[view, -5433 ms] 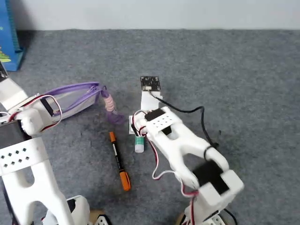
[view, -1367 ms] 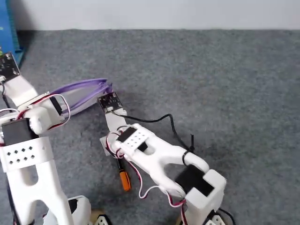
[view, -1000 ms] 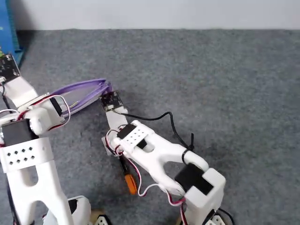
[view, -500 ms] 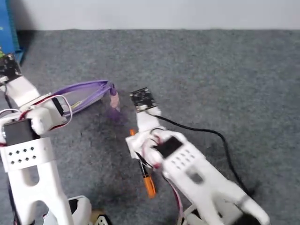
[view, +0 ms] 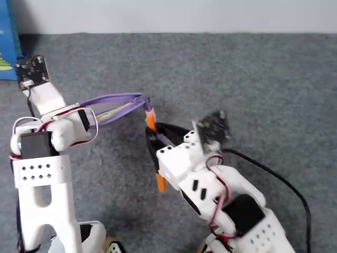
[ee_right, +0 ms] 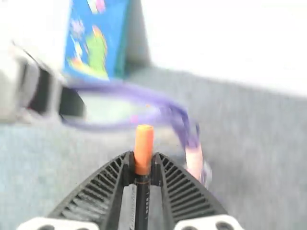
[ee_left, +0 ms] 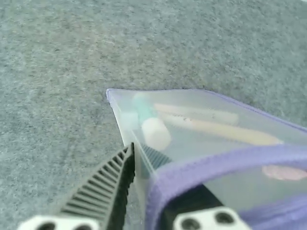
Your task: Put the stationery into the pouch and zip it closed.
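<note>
Nearest the arm bases, the marker [ee_right: 143, 143] is clamped in the narrowed right pincer [ee_right: 141, 159], its orange cap pointed toward 12 o'clock and brought just beside the mouth of the pouch [view: 112, 101], but not yet inside it. At 9 o'clock from that tip, the pouch is held up off the bench [view: 253, 74], and its corner is pinched by the left pincer [ee_left: 142, 154], which is closed on the clear wall. Through that wall a white-and-green stick [ee_left: 152, 129] and a long pale pencil [ee_left: 225, 132] are seen lying inside, so part of the stationery is judged to be packed already. The marker remains to be slid in and released, and the zip, seen open, remains to be drawn shut. The mouth is seen as a narrow slit between two purple edges, so little room is left for the cap. A pink pull [ee_right: 194, 162] hangs at the mouth, at 3 o'clock from the cap in the right wrist view, and may be caught or pushed in with the marker. Farthest off, at the bench's 10 o'clock corner, a blue box [view: 6, 50] stands well apart from the work.
</note>
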{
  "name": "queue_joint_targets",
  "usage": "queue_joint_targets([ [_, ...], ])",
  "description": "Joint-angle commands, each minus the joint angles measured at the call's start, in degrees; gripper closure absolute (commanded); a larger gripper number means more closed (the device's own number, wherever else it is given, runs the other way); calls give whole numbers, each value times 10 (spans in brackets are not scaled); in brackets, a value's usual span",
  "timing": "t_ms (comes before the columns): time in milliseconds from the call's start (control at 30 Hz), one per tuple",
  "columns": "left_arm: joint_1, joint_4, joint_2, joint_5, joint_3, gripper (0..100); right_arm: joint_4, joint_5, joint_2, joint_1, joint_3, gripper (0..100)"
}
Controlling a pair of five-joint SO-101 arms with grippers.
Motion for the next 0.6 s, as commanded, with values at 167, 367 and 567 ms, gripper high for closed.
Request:
queue_joint_targets([
  [167,11,5,-3,-17,-13,987,-209,14,-44,2,-5,991],
  [367,11,5,-3,-17,-12,987,-349,13,-15,-22,-3,991],
  [567,11,4,-3,-17,3,987,-495,13,79,-29,-3,991],
])
